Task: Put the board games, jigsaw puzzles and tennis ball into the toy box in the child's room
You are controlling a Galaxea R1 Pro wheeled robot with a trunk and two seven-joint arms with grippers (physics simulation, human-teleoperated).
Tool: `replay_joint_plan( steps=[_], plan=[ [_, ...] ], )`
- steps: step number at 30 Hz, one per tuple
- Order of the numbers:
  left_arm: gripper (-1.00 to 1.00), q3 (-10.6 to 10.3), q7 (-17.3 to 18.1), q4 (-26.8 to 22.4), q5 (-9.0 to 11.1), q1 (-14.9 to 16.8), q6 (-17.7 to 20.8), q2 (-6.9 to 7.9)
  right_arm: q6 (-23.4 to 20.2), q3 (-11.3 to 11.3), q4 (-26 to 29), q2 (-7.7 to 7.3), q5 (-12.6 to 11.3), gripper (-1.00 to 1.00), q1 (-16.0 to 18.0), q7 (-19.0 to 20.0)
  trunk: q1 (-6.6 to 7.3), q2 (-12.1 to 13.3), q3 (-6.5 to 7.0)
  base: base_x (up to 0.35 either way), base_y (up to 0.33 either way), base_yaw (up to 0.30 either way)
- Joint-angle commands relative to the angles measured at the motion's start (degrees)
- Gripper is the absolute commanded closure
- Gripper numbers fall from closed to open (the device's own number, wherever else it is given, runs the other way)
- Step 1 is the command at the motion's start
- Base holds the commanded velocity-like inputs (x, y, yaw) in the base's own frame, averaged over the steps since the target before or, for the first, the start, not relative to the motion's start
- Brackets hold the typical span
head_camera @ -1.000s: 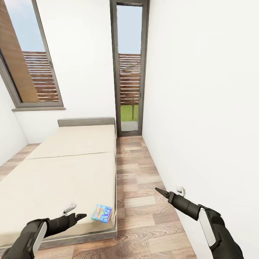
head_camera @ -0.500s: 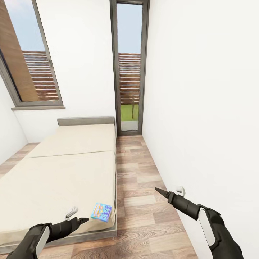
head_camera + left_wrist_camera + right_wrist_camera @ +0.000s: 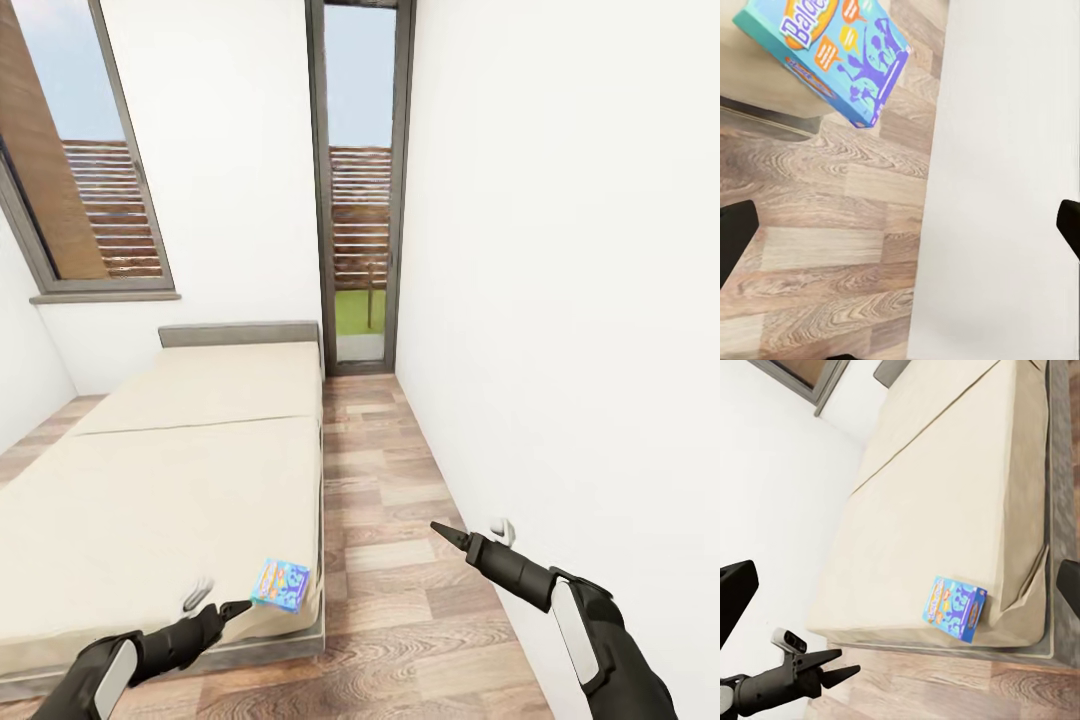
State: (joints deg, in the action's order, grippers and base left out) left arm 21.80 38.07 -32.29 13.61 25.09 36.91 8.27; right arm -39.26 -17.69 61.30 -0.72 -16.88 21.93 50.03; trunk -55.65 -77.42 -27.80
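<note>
White-walled child's room [image 3: 560, 250], wood-plank floor [image 3: 390, 520], tall dark-framed window door [image 3: 360, 190] at the far end, second window [image 3: 85, 180] to its left on the far wall. Bed [image 3: 170, 470] with beige cover fills the left half of the head view; its near-left part is cut off by the frame edge. Headboard [image 3: 240, 334] sits against the far wall.

Only one toy visible: blue board game [image 3: 281, 584] with yellow lettering, lying flat on the bed at the near corner closest to the aisle, right at the mattress edge. In the left wrist view the blue board game [image 3: 825, 52] is cut off by the frame, lettering only partly readable. Right wrist view shows the same box [image 3: 955, 608] near the bed's corner, clear of everything else on the cover.

Left gripper [image 3: 215, 598]: arm low, reaching forward over the foot of the bed, dark fingertip just beside the box, looks apart from it but contact is hard to judge. Fingers spread, nothing held; left wrist view shows both finger tips at opposite frame edges with floor and wall between. Same gripper seen from the right wrist camera [image 3: 816, 663], jaws apart, empty.

Right gripper [image 3: 478, 538]: arm extended forward over the aisle floor, close to the right wall. Fingers apart, empty.

Aisle between bed side and right wall is a narrow bare strip of floor running to the window door.
</note>
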Motion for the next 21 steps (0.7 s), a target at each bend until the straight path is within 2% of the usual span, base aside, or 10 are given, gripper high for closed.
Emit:
replay_joint_plan(
  steps=[1, 7, 16, 21],
  plan=[
    [-1.00, 0.18, 0.16, 0.38, 0.51, 0.05, 0.28, 0.04, -0.38, -0.06, 0.01, 0.01, -0.23, -1.00, 0.04, 0.08, -0.22, -0.45, -0.24, 0.000, 0.000, 0.000],
    [-1.00, 0.24, 0.29, 1.42, 1.48, 0.05, 0.02, 0.18, -0.47, -0.06, 0.03, -0.02, -0.22, -1.00, 0.04, 0.07, -1.54, -2.86, -1.32, 0.000, 0.000, 0.000],
    [-1.00, 0.55, 0.27, 1.74, 1.86, 0.05, -0.10, 0.10, -0.56, -0.06, 0.04, 0.00, -0.20, -1.00, 0.04, 0.00, -3.52, -6.47, -2.94, 0.000, 0.000, 0.000],
    [-1.00, 1.38, 0.38, 1.79, 3.15, 0.05, 0.02, 0.09, -0.57, -0.06, -0.02, 0.01, -0.17, -1.00, 0.04, -0.05, -4.62, -8.47, -3.83, 0.000, 0.000, 0.000]
  ],
)
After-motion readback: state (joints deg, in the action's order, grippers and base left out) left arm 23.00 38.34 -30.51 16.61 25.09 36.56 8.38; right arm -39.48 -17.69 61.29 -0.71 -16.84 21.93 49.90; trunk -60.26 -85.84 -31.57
